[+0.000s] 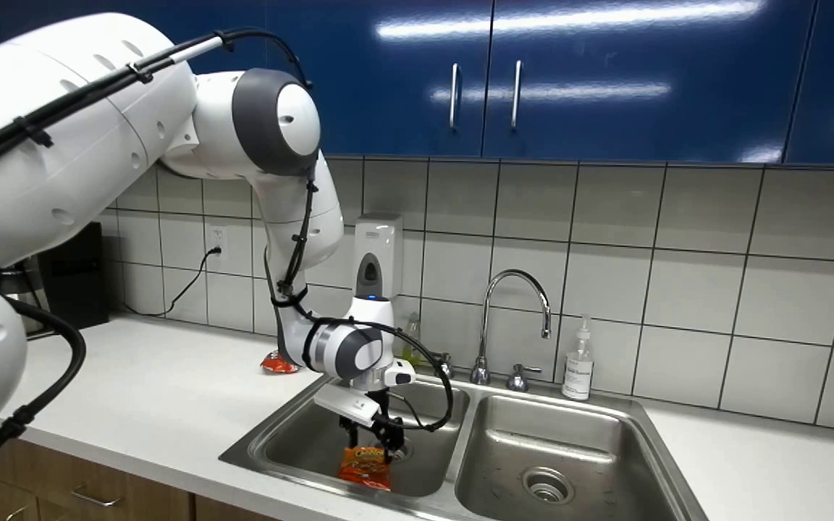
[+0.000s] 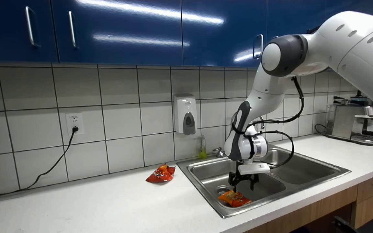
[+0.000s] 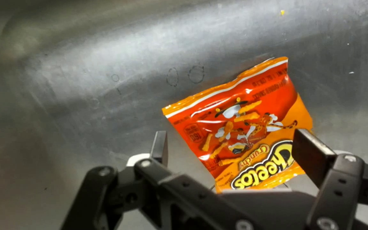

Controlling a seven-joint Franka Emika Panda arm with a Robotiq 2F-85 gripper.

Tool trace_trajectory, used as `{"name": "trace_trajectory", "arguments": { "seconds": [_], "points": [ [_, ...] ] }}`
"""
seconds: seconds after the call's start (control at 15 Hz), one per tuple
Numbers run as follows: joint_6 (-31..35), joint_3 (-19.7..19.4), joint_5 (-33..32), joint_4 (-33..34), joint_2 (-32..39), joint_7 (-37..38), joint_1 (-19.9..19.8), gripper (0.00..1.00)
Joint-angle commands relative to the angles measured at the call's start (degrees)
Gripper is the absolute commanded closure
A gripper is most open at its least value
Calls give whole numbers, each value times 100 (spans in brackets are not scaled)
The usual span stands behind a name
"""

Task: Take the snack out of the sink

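In the wrist view, nearest to us, the black, jointed, 2-fingered gripper [image 3: 233,147] filled the bottom of the frame, its jaws spread wide and holding nothing. Just past them, right of centre, lay the flat, crinkly, orange-yellow and red snack packet [image 3: 241,127], down in the double-basin stainless steel sink [image 1: 239,453]; in an exterior view we found it in the left-hand basin [image 1: 308,445], low in the frame and near the front rim.

We judged the step in hand to be lining up the grasp. The finger [image 3: 160,147] at the left of the wrist frame stood beside bare steel; the finger [image 3: 311,156] at the right overlapped the packet's edge, and we could not tell whether they touched. The next move called, we thought, for a slight shift rightward in that frame, a gentle descent, the fingers drawn together across the packet, and a lift past the rim.

For room, we had bare steel on the packet's left, though the basin seemed to curve upward across the top. In an exterior view the steel divider [image 1: 461,449] stood to its right, apart. Farther off, the flat white countertop [image 1: 135,376] spread across the frame's left, a likely landing place; a crumpled, glossy red packet [image 1: 279,364] lay on it, near the sink.
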Motion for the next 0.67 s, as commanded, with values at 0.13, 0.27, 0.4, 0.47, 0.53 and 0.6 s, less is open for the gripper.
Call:
{"name": "trace_trajectory", "arguments": {
  "seconds": [0.13,0.27,0.4,0.47,0.53,0.6],
  "points": [
    [152,-39,-188,353,389,465,160,0],
    [155,-53,-188,487,517,554,216,0],
    [134,-76,-185,654,642,636,265,0],
    [111,-82,-178,758,717,682,283,0],
    [84,-102,-180,861,785,725,306,0],
    [64,-113,-179,947,841,758,316,0]
  ]
}}
